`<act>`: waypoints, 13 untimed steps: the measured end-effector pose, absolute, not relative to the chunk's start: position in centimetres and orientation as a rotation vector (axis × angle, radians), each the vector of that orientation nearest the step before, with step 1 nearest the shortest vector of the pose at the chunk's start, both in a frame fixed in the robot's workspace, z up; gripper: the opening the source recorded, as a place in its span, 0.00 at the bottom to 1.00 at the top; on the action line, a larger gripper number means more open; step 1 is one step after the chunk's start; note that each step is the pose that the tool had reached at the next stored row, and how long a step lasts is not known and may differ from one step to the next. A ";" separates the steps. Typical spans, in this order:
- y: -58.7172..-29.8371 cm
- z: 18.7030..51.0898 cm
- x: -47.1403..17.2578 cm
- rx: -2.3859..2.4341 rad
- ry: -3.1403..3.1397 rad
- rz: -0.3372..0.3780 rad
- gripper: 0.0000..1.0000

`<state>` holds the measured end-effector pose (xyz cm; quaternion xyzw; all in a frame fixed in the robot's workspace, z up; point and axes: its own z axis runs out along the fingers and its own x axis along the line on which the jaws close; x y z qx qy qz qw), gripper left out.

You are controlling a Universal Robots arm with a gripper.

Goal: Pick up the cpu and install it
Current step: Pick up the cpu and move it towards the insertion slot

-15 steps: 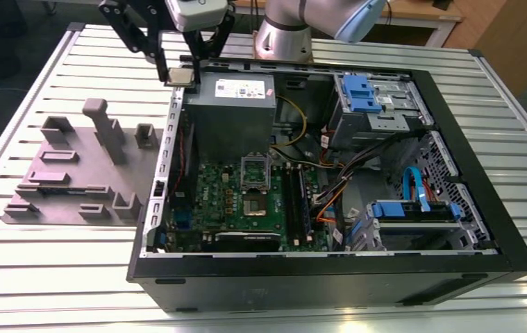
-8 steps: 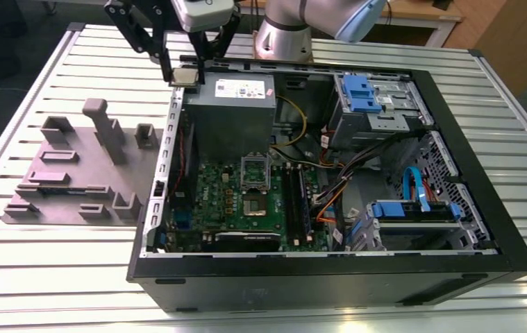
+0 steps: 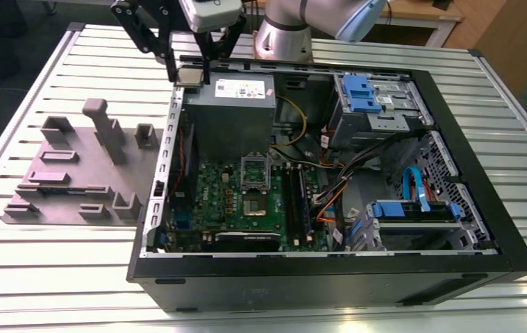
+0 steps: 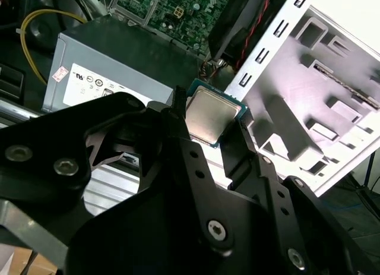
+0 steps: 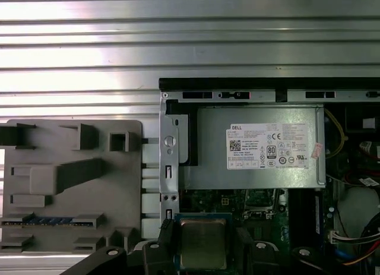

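The gripper (image 4: 211,117) clamps the cpu (image 4: 209,111) by its edges near the white-labelled power supply (image 5: 255,147).

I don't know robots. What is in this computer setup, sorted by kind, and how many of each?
Square silver-grey cpu chip, held in the end effector: 1
Grey metal power-supply box with white label: 1
Green motherboard: 1
Blue plastic drive brackets: 2
Grey moulded parts tray: 1
Black computer case: 1
Total: 7
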<state>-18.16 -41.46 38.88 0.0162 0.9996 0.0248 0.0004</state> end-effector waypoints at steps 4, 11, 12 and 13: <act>-41.5 38.9 -17.9 0.051 3.140 0.078 0.47; -41.5 38.9 -17.3 0.051 3.140 0.078 0.47; -41.5 38.9 -17.2 0.051 3.140 0.078 0.47; -41.5 38.9 -17.1 0.051 3.140 0.078 0.47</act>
